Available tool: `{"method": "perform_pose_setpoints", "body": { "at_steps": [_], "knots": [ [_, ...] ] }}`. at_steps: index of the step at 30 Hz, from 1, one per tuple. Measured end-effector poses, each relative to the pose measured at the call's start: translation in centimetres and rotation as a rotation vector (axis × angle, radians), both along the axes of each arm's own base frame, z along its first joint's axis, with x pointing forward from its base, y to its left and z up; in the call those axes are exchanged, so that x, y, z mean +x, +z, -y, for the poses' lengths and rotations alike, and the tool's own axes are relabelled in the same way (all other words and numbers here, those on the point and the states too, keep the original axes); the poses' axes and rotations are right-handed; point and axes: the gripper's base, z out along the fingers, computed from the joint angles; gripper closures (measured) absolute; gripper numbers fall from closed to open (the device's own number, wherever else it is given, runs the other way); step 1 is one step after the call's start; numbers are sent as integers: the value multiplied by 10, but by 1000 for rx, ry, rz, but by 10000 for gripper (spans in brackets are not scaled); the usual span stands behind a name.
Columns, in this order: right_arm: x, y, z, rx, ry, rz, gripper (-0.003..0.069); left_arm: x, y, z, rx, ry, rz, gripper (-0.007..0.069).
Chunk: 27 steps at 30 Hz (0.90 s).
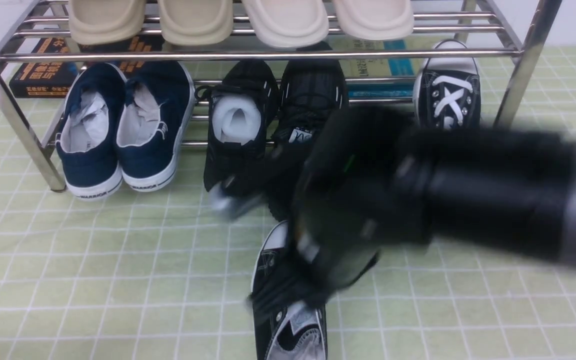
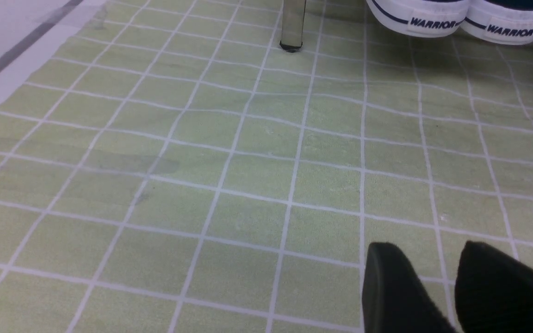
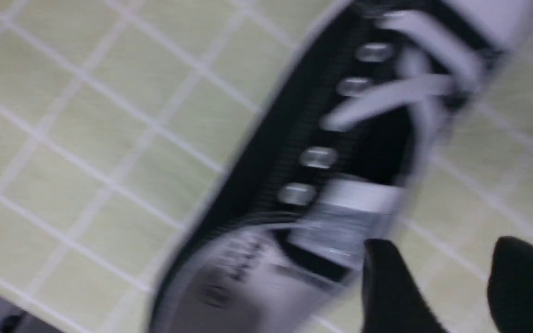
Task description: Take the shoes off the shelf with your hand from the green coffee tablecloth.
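Black canvas sneakers are split between two places: one [image 1: 290, 320] lies on the green cloth [image 1: 118, 270] beneath our right hand [image 3: 442, 240], its toe near twelve o'clock; the other [image 1: 448, 97] sits on the shelf's [image 1: 510, 100] lower tier, about two o'clock from the right hand's fingertips. That shelved sneaker's long axis runs twelve to six, toe at twelve. Our right hand is the nearer, its fingers apart with nothing between them; our left hand [image 2: 428, 249], fingers also parted, hangs over cloth farther off towards seven o'clock. For the next pickup, we judge, our right hand must swing back towards two. We'd mind the rack leg just beside the shoe at four, the upper rail and pale clogs [image 1: 288, 22] at eleven, and the black mesh sneakers [image 1: 313, 85] at nine.
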Motion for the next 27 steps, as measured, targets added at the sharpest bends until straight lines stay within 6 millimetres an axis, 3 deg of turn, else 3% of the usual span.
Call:
{"method": "perform_pose_setpoints", "body": {
  "at_steps": [1, 2, 3, 5, 6, 10, 13, 17, 27],
  "knots": [
    [1, 2, 2, -4, 1, 1, 404, 0, 0, 0, 0, 0, 0, 383],
    [13, 11, 17, -14, -30, 9, 478, 0, 0, 0, 0, 0, 0, 383],
    [15, 13, 20, -14, -35, 10, 488, 0, 0, 0, 0, 0, 0, 383],
    [41, 19, 49, -17, -134, 15, 628, 0, 0, 0, 0, 0, 0, 383],
    [49, 19, 57, -18, -166, 11, 655, 0, 0, 0, 0, 0, 0, 383],
    [81, 13, 94, 6, -322, -40, 673, 0, 0, 0, 0, 0, 0, 383],
    [94, 8, 104, 34, -371, -58, 673, 0, 0, 0, 0, 0, 0, 383],
    [116, -9, 110, 68, -414, -50, 648, 0, 0, 0, 0, 0, 0, 383],
    [151, -52, 111, 0, -463, 45, 351, 0, 0, 0, 0, 0, 0, 383]
  ]
}}
